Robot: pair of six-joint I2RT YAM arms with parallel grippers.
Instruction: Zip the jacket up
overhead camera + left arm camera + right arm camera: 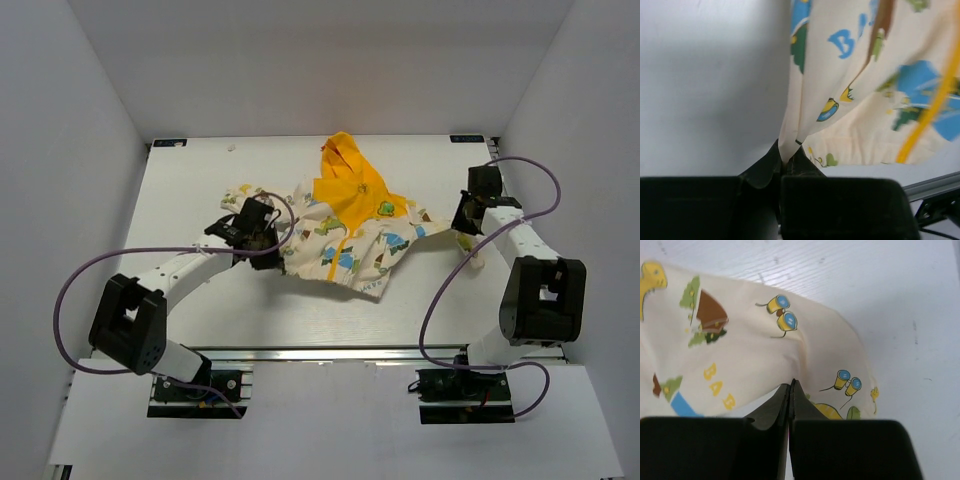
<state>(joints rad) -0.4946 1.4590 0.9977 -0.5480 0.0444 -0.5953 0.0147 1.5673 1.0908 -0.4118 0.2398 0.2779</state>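
left gripper [790, 157]: fold of cream cartoon-print yellow-hooded fabric jacket [350, 240] pinched between narrow jaws | right gripper [791, 385]: sleeve cloth [790, 340] clamped between shut jaws

Jacket [350, 240] lies mid-table [190, 300], hood [345, 160] pointing to 12, hem to 6. The front is open at the top, with yellow lining fanned out just below the hood. My left gripper [265, 236] is at the jacket's 8 o'clock, on the hem's left corner, with fabric bunched against it. My right gripper [460, 224] is at 3 o'clock, partway along the sleeve there, which is drawn out toward it. Can't read either set of fingers from above. My left arm [180, 270] reaches in from 7, my right arm [520, 235] from 4.
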